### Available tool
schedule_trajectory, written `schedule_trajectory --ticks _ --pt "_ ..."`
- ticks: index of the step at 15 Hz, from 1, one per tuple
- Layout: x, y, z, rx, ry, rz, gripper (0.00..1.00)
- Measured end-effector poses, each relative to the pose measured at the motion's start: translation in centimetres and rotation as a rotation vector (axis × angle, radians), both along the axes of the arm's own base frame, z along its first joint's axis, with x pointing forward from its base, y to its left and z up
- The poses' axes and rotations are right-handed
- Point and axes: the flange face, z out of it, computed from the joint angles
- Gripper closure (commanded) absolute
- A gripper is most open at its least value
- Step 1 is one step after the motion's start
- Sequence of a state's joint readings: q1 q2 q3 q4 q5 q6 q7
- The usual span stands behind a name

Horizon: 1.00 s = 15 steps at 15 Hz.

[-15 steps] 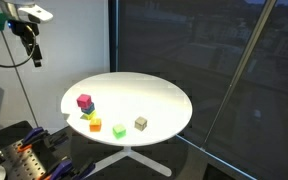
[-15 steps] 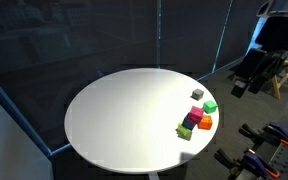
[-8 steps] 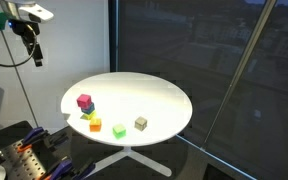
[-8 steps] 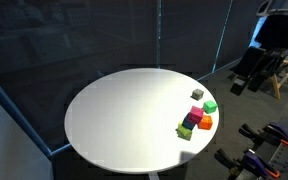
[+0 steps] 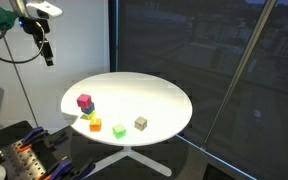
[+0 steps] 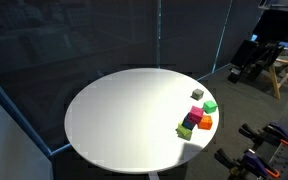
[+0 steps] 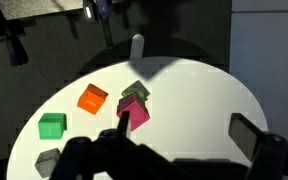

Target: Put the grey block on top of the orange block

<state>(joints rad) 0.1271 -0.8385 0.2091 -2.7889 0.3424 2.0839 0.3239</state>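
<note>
The arm hangs high and well off the desk, out at about 10 o'clock from it in an exterior view, with its wrist turned downward. Its gripper is released: in the wrist view the fingers stand wide apart with nothing between them. Since half a second ago it has shifted a little towards the desk. The grey block sits near the desk's 5 o'clock edge. The orange block lies apart at its 9 o'clock, with a green block between them.
</note>
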Motion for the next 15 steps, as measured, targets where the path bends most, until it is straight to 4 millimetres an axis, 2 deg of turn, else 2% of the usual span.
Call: schedule_trajectory --ticks 8,15 --pt "2.7 -3.8 1.2 -0.11 -0.055 -0.063 0.0" --pt "6.8 -6.1 1.7 -0.181 -0.078 -0.071 0.0"
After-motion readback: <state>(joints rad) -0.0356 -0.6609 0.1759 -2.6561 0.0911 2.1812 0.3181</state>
